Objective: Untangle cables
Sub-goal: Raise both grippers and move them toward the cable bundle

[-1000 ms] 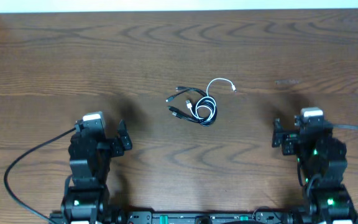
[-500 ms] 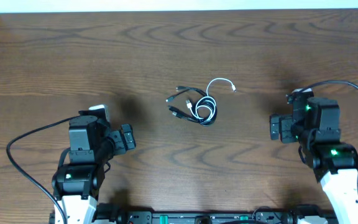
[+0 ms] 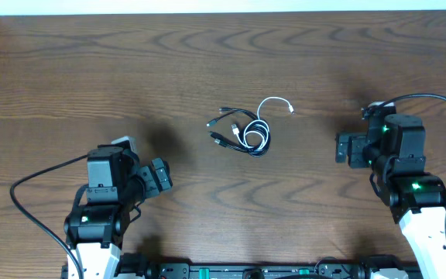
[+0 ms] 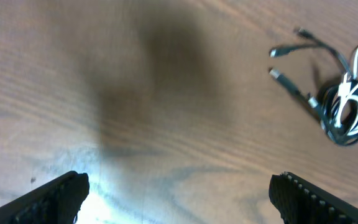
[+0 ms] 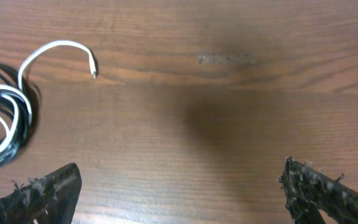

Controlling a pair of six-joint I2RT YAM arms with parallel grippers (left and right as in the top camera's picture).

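Thin black-and-white tangled cables (image 3: 245, 130) coiled on brown wooden tabletop (image 3: 207, 62) | left tool (image 3: 161, 176) and right tool (image 3: 340, 149) flank them, both wide, empty | best pinch the white loose plug end (image 3: 292, 111), not the coil

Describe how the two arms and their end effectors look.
The left arm and right arm are black and blocky with white lower links, green lights and a looping thick black cable each. The left end effector and right end effector have dark, textured fingers.
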